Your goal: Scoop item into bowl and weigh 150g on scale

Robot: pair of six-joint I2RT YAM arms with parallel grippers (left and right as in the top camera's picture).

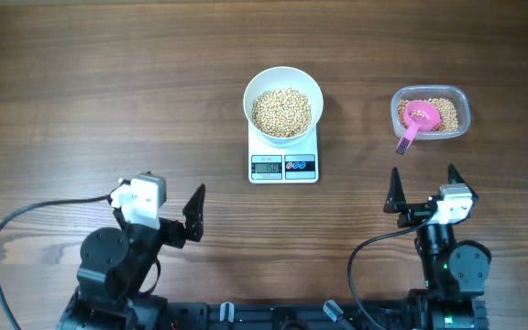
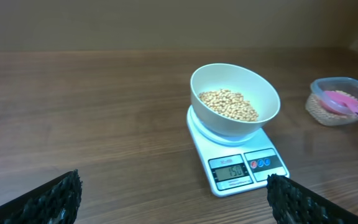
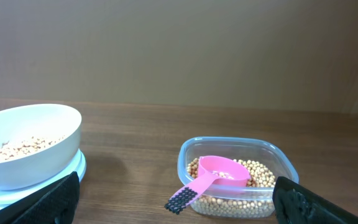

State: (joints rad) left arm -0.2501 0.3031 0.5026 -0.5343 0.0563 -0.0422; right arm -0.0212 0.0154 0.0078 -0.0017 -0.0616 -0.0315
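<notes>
Sitting on the scale point(image 1: 283, 166), the bowl point(image 1: 251, 95) is holding beans point(image 1: 281, 112). My left pincer point(image 2: 173, 200) and right pincer point(image 1: 424, 188) are gaping wide, empty.

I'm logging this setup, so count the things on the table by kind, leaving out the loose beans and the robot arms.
White bowl: 1
Kitchen scale: 1
Clear container: 1
Pink scoop: 1
Total: 4

The beans point(image 1: 281, 112) are tan-yellow, the bowl point(image 1: 248, 103) plain white, the scale point(image 1: 284, 154) white with a grey display and dark button panel. The scoop point(image 1: 422, 115) is pink, its container point(image 1: 464, 108) clear. The worktop point(image 1: 108, 82) shows brown wood grain.
</notes>
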